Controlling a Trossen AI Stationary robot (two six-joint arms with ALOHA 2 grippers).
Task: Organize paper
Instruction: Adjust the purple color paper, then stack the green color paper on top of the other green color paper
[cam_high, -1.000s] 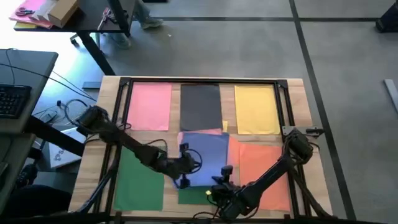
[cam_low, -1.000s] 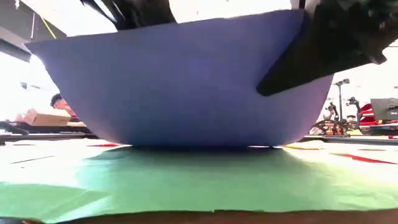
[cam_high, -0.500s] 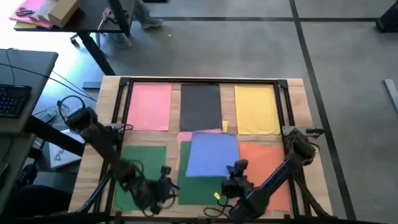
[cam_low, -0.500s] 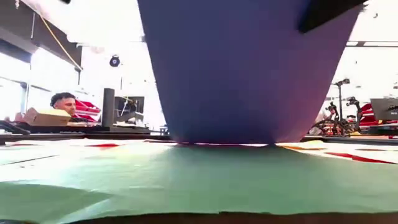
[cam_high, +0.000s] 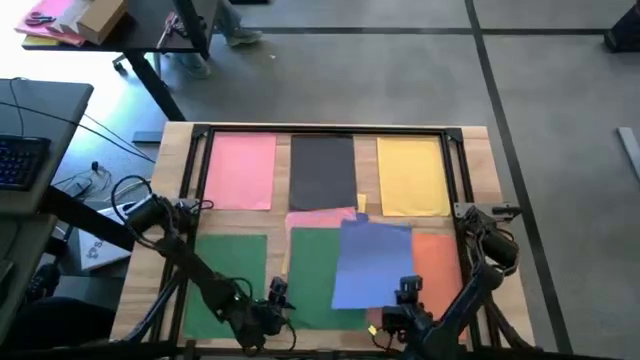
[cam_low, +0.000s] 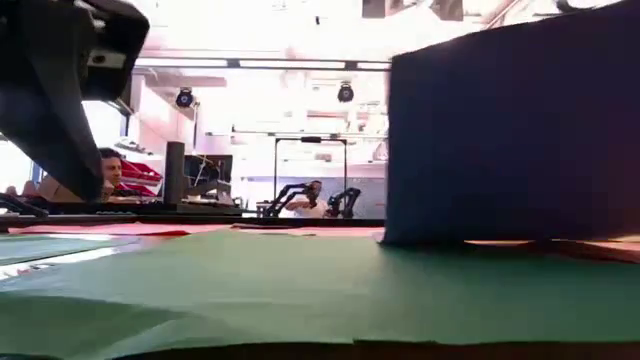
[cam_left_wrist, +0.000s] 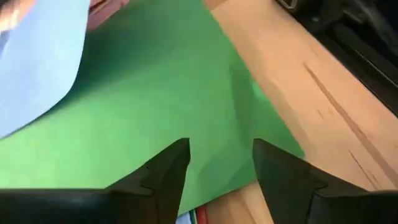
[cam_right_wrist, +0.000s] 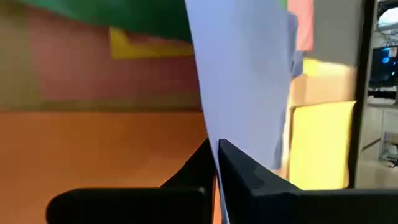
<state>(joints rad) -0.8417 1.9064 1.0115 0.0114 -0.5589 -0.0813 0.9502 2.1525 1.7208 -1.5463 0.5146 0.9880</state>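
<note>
Pink (cam_high: 240, 172), dark grey (cam_high: 322, 170) and yellow (cam_high: 412, 175) paper sheets lie flat in a row at the far side. Nearer lie a green sheet (cam_high: 228, 280) at the left, a second green sheet (cam_high: 312, 272) in the middle and an orange sheet (cam_high: 442, 270) at the right. A blue sheet (cam_high: 370, 262) overlaps the middle green and the orange, with my right gripper (cam_high: 405, 297) shut on it. My left gripper (cam_high: 275, 305) hovers open over the middle green sheet (cam_left_wrist: 155, 93) near the table's near edge, touching nothing. My right gripper pinches the blue sheet's near edge (cam_right_wrist: 214, 140) between its two fingers, close to the near right corner. The fingers come from the table's near side. The near end is lifted and stands up (cam_low: 510, 140); the far end rests on the sheets below.
Another pink sheet (cam_high: 318, 216) and a yellow scrap (cam_high: 361, 203) peek out beyond the blue sheet's far end. A dark frame (cam_high: 320, 130) runs round the table. Beyond the table a desk carries a cardboard box (cam_high: 95, 18). People (cam_low: 105, 170) are in the room behind.
My right gripper has carried the blue sheet toward the table's right edge, from over the middle green sheet to half over the orange one, baring the green. My left gripper has left the blue sheet's left edge and drawn back toward the near edge.
</note>
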